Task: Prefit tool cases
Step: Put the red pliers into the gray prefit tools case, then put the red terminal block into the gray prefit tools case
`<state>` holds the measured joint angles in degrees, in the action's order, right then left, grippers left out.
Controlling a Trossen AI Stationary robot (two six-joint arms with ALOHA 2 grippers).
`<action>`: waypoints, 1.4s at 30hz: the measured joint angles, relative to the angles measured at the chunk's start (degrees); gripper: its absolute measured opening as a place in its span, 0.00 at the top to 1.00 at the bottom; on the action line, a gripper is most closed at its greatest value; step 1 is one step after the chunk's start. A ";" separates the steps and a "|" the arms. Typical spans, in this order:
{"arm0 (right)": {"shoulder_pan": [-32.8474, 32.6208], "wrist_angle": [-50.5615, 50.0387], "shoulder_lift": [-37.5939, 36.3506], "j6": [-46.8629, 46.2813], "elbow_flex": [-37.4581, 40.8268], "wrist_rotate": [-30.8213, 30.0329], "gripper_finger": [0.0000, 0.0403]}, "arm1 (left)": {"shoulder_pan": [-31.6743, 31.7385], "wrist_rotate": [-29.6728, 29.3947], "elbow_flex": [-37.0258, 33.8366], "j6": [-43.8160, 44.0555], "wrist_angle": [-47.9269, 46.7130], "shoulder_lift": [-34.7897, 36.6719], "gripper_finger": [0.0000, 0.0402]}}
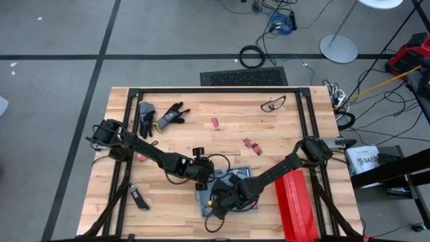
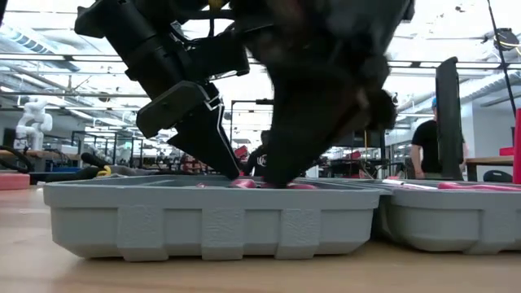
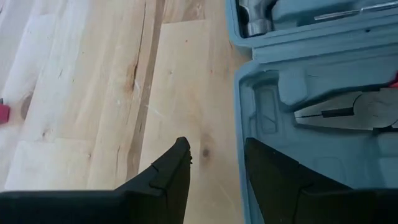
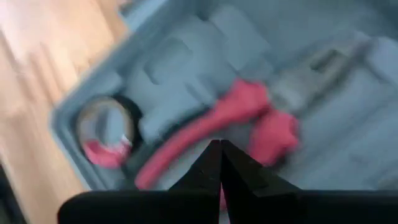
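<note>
The open tool case point(image 1: 225, 191), lying near the table's point(image 1: 201, 107) front edge, is judged rigid, slippery plastic, best taken by its rim; the left gripper point(image 3: 214, 162) is held apart astride that rim, the right gripper point(image 4: 219, 155) shut, empty, over red-handled pliers point(image 4: 236, 124).

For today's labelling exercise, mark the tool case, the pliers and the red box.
tool case point(image 3: 292, 50): left wrist view, moulded rim.
pliers point(image 3: 348, 112): left wrist view, metal jaws.
red box point(image 1: 295, 205): high view, ribbed top.
</note>
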<state>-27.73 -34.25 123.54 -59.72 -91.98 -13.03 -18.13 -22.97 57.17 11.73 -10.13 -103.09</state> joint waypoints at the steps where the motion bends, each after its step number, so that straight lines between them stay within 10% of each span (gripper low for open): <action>1: -0.14 -0.84 -1.03 0.13 0.15 -0.85 1.00 | 0.00 0.01 -0.02 0.00 0.02 0.00 0.61; 22: -12.54 -11.99 -1.72 -3.62 -0.15 3.51 1.00 | 0.11 -1.75 0.02 -4.28 3.79 6.30 0.61; 42: 1.83 -17.10 2.78 17.01 -0.25 -6.92 1.00 | 4.10 -9.27 -0.02 -17.49 4.27 11.21 0.61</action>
<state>-25.90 -51.35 126.33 -42.71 -92.23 -19.95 -14.03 -32.24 57.14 -5.76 -5.86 -91.88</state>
